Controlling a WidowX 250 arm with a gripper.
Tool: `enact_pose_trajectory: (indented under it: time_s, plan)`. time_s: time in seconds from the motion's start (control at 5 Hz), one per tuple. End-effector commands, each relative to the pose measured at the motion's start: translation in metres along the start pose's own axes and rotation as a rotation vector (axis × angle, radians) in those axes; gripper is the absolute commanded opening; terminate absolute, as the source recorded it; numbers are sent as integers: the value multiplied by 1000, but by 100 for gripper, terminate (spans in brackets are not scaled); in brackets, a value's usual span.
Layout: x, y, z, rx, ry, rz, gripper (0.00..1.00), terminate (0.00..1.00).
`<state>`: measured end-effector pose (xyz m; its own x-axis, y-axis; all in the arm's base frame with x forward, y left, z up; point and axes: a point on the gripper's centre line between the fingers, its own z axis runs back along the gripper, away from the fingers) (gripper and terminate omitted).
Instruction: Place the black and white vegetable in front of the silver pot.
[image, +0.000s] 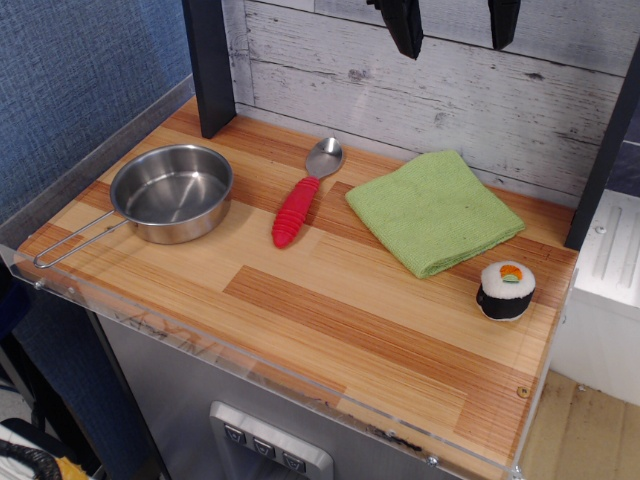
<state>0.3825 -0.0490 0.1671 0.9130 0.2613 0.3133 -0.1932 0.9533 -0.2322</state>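
Sushi-roll toy, the black and white vegetable (506, 290), stood upright near the right edge of the wooden desk (330, 320), its black band around the side and its white top with an orange and green centre facing up. It sat just off the lower right corner of a folded green cloth (434, 211), close to it, though whether the two touched could not be told. The silver pot (172, 192) rested well apart from the toy, at the left end of the desk, its bowl open and shiny, with its thin wire loop handle running down toward the left front corner. Between the pot and the cloth lay a spoon (302, 196) with a red ribbed handle and a metal bowl, the bowl pointing toward the back wall and the handle slanting toward the front. The spoon lay near the pot without touching it. At the top edge of the view hung the gripper (452, 25), only the two dark finger ends showing against the whitewashed plank wall. The jaws stood wide, a clear gap between them, holding nothing, and they were high above the desk, roughly over the cloth's far side. A dark post stood at the back left corner behind the pot, and another dark upright ran down the right side.
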Motion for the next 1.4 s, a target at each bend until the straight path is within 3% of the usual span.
enact_pose_trajectory:
  time_s: [0.0, 0.6, 1.0, 1.2]
  plan:
    - [0, 0, 0, 0, 0, 0, 100, 0]
    - [-70, -41, -38, -26, 115, -140, 100, 0]
    - [-105, -35, -64, 2, 149, -183, 100, 0]
    - [-109, -27, -77, 23, 159, -183, 100, 0]
